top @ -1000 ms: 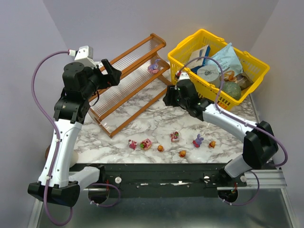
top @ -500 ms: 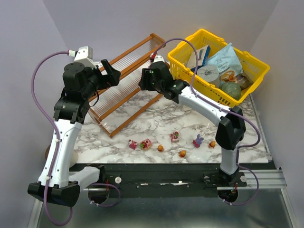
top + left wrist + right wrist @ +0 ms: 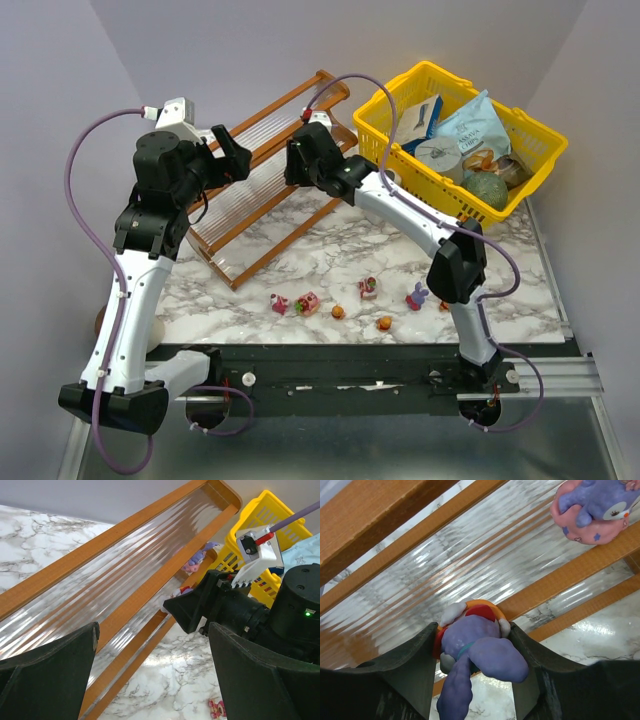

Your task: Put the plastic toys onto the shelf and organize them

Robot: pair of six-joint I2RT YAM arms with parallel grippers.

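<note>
Right gripper [image 3: 474, 639] brings a purple toy [image 3: 477, 652] to the shelf [image 3: 262, 165]

The gripper's jaws are partly closed around the figurine, which wears an orange-red ring, and hold it at a wooden rail of the shelf, just below a clear ribbed tier; which tier cannot be told. A purple-and-pink toy [image 3: 590, 507] sits on the shelf further along. The left gripper [image 3: 236, 152], wide open and empty, hovers above the shelf's upper tier. Loose toys [image 3: 307, 302] lie on the tabletop [image 3: 300, 245] in front of the shelf.
</note>
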